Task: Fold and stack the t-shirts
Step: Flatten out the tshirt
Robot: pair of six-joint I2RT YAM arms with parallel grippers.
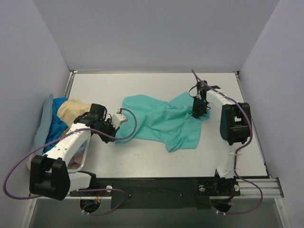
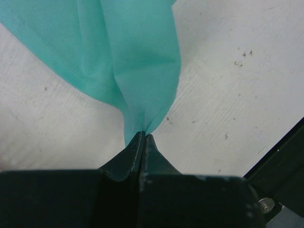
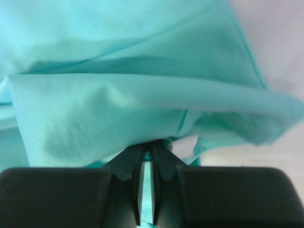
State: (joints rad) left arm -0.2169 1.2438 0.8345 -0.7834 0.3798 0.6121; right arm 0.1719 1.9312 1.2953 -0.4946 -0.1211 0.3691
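The teal-green t-shirt [image 1: 161,121] lies crumpled across the middle of the table, stretched between both arms. My left gripper [image 1: 112,133] is shut on its lower left edge; in the left wrist view the cloth [image 2: 137,57] comes out of the closed tips [image 2: 144,135] and hangs over the table. My right gripper [image 1: 197,113] is opening at its right edge; in the right wrist view a fold of cloth [image 3: 118,109] lies at the tips [image 3: 148,147]. The bright blue [image 1: 56,126], pale tan-yellow [image 1: 73,110] and dusty grey-blue [image 1: 43,118] t-shirts lie piled at the left. A pink edge [image 1: 76,159] shows under the left arm.
The pile sits in a white basket [image 1: 81,161] at the table's left edge. Grey walls close in the left, back and right. A black rail [image 1: 156,190] runs along the near edge. The white table [image 1: 142,88] shows behind the teal shirt.
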